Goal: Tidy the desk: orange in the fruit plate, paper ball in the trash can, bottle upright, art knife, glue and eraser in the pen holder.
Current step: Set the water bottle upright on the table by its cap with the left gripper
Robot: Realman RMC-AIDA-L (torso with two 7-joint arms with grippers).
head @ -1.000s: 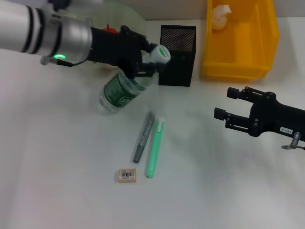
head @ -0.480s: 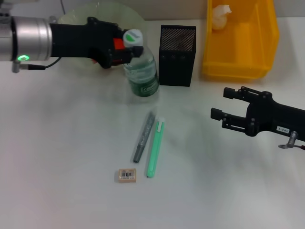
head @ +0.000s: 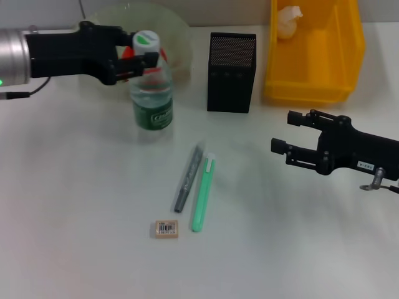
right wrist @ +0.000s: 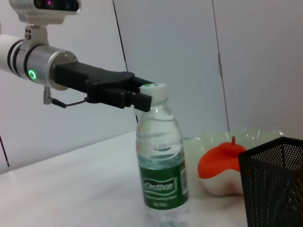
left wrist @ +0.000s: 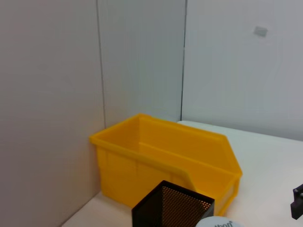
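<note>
The bottle (head: 151, 93) stands upright on the desk (head: 75, 205) in front of the fruit plate (head: 177, 31). My left gripper (head: 138, 61) is shut on its neck just under the cap; the right wrist view shows this grip (right wrist: 141, 98) on the bottle (right wrist: 161, 175). The orange (right wrist: 220, 161) lies in the plate (right wrist: 258, 136). The paper ball (head: 288, 18) lies in the trash can (head: 349, 68). A grey pen-shaped item (head: 187, 179) and a slim green one (head: 203, 193) lie side by side mid-desk; I cannot tell which is knife or glue. The eraser (head: 166, 228) lies beside them. My right gripper (head: 285, 132) is open and empty.
The pen holder (head: 231, 71) stands between the bottle and the trash can, close to both. It also shows in the left wrist view (left wrist: 173, 208) before the trash can (left wrist: 156, 161). A wall runs behind the desk.
My left gripper has tipped the bottle from leaning to upright and carried it left, away from the pen holder. My right gripper has edged slightly left.
</note>
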